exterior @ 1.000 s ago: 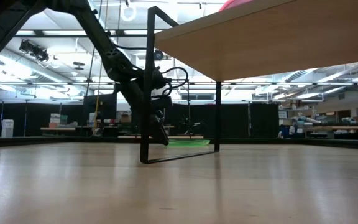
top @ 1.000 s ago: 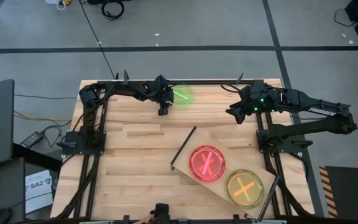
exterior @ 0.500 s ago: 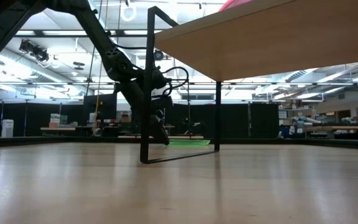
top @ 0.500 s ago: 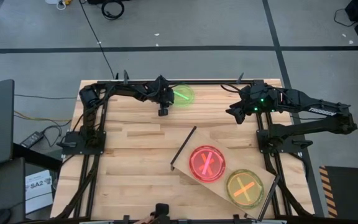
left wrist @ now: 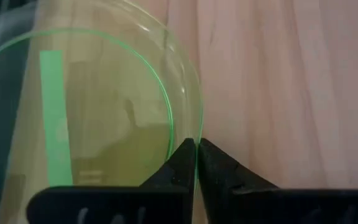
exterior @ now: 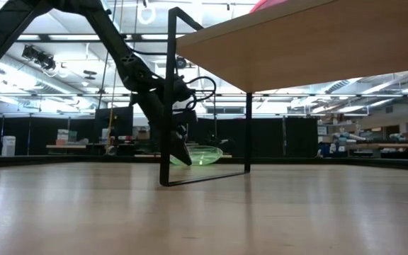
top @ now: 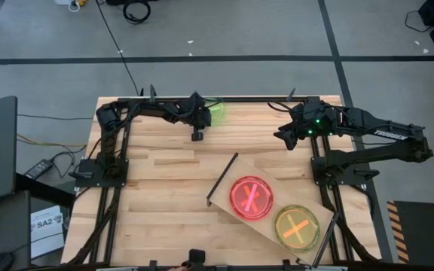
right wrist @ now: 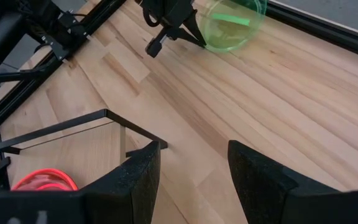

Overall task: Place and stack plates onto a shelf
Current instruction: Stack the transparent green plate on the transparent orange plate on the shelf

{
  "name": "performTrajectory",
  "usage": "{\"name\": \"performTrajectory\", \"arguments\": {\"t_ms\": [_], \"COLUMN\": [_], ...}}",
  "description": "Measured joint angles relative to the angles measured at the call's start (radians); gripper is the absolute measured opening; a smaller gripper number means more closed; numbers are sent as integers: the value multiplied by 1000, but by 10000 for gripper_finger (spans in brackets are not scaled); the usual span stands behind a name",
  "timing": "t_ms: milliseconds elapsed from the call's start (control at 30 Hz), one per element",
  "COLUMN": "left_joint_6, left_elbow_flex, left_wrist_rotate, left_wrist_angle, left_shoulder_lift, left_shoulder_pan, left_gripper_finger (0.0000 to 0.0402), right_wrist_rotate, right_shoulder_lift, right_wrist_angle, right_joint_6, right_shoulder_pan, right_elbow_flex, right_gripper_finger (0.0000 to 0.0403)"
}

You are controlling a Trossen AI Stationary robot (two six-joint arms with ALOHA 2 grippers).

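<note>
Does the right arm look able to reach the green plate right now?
Probably not usefully: the left gripper is already shut on the green plate rim, tilting it off the table. The open right gripper has bare table between, though.

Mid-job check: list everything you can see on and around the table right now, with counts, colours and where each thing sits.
green plate: one, translucent green, far edge of the table, tipped up on its rim in the left gripper.
pink plate stack: one stack, neon pink-red with a crossed streak, on the shelf's inner end; number of plates cannot be told.
yellow-green plate stack: one stack, orange cross, on the shelf's near-right end.
shelf: one, light wood on black legs, set diagonally at near right.
table: one, plank top.
left gripper: shut on the green plate's rim.
right gripper: open, empty, above the table's far right.
</note>
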Motion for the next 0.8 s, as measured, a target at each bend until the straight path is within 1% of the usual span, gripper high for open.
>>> {"name": "performTrajectory", "arguments": {"t_ms": [200, 433, 633, 800], "left_joint_6": [-9, -12, -18, -40], "left_elbow_flex": [0, -2, -4, -4], "left_wrist_rotate": [-15, -44, -63, -73], "left_wrist_angle": [-28, -69, -121, -152], "left_shoulder_lift": [-9, -31, -78, -144], "left_shoulder_pan": [-21, -39, -41, -51], "left_gripper_finger": [7, 5, 4, 4], "right_wrist_rotate": [0, 0, 0, 0], "right_shoulder_lift": [0, 0, 0, 0], "right_wrist_angle": [0, 0, 3, 6], "right_joint_6": [0, 0, 0, -17], "right_shoulder_pan": [0, 0, 0, 1], "right_elbow_flex": [0, 0, 0, 0], "right_gripper_finger": [194, 194, 194, 194]}}
